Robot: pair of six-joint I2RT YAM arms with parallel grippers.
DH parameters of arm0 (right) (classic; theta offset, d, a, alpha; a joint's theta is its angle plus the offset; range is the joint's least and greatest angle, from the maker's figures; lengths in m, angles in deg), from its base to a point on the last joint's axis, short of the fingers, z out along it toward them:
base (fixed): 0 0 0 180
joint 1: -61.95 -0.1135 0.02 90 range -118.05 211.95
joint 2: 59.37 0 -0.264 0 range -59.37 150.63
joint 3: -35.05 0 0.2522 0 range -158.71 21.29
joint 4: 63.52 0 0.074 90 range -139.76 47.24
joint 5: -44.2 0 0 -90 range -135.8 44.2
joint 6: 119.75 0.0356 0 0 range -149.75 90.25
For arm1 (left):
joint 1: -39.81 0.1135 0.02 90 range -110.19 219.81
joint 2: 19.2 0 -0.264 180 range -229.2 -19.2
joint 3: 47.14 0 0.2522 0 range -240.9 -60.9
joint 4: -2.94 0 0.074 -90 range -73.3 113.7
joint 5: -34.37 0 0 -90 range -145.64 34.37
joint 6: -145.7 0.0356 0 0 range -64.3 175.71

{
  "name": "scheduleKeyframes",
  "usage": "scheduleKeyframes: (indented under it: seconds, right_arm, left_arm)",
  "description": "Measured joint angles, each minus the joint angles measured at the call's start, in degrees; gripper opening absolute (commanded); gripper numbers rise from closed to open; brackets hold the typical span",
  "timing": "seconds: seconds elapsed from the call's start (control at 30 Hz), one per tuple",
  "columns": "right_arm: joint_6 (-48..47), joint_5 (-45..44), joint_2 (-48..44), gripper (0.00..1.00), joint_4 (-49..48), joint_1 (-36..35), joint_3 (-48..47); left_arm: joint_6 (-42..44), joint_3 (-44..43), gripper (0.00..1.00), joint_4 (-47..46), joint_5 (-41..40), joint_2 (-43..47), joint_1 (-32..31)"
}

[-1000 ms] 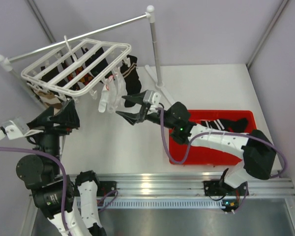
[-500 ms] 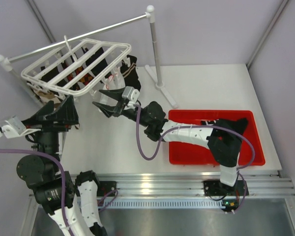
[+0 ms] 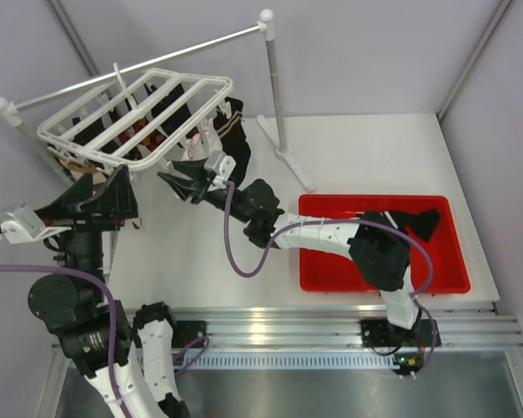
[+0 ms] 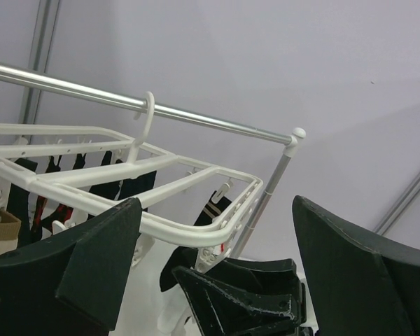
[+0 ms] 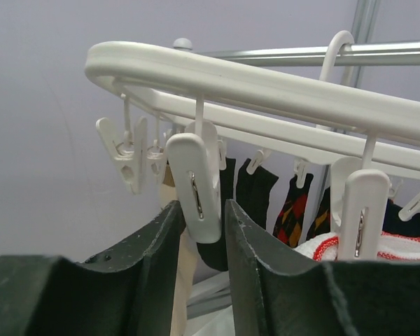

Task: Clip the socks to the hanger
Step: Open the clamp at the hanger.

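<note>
Right wrist view: my right gripper [image 5: 203, 218] pinches a white clip [image 5: 196, 183] dangling from the hanger [image 5: 266, 84]. Black socks [image 5: 255, 187] hang beneath that hanger. My left gripper [image 4: 215, 204] gapes wide below the hanger.

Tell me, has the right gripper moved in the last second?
Yes. In the top view the right gripper has swung left and up, away from the red bin, to the near edge of the hanger; a clip now sits between its jaws.

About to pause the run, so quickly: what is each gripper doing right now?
Left gripper: open, empty.
Right gripper: closed on a clip of the hanger.
</note>
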State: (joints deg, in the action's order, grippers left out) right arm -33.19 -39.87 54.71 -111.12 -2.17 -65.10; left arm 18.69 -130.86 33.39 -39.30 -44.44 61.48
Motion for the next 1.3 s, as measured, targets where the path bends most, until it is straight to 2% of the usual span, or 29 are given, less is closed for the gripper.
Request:
scheduleKeyframes:
  seconds: [0.1, 0.13, 0.23, 0.33, 0.53, 0.87, 1.0, 1.17, 1.3]
  right_arm:
    - [-0.7, 0.4, 0.0, 0.2, 0.2, 0.0, 0.0]
    - [-1.0, 0.7, 0.0, 0.13, 0.2, 0.0, 0.0]
    - [-2.6, 2.2, -0.2, 0.06, 0.7, 0.0, 0.0]
    - [-3.7, 4.7, -0.7, 0.0, 2.2, 0.0, 0.0]
    - [-5.4, 10.9, -2.7, 0.0, 9.2, 0.5, -0.5]
    - [-6.6, 18.7, -3.4, 0.0, 19.2, 2.4, -5.3]
    - [-7.2, 21.1, -3.4, 0.0, 22.2, 2.7, -7.3]
    - [-8.0, 23.7, -3.5, 0.0, 25.0, 2.7, -9.1]
    - [-8.5, 24.8, -3.5, 0.0, 26.6, 2.8, -9.7]
  left_arm:
    - [1.1, 0.0, 0.89, 0.2, 0.9, -0.3, 0.0]
    - [1.5, 0.0, 0.89, 0.4, 1.3, -0.4, 0.0]
    - [3.7, -0.7, 0.87, 2.4, 3.6, -1.3, 0.0]
    - [7.1, -5.6, 0.86, 8.1, 7.3, -4.9, 0.0]
    - [16.0, -20.7, 0.88, 22.3, 15.0, -15.5, 0.1]
    - [27.0, -33.5, 0.87, 44.8, 25.0, -26.1, 0.1]
    - [28.5, -35.4, 0.87, 49.7, 25.5, -27.9, 0.1]
    - [28.7, -35.4, 0.79, 53.5, 23.6, -27.9, 0.1]
    - [27.7, -34.3, 0.74, 53.2, 21.4, -27.7, 0.1]
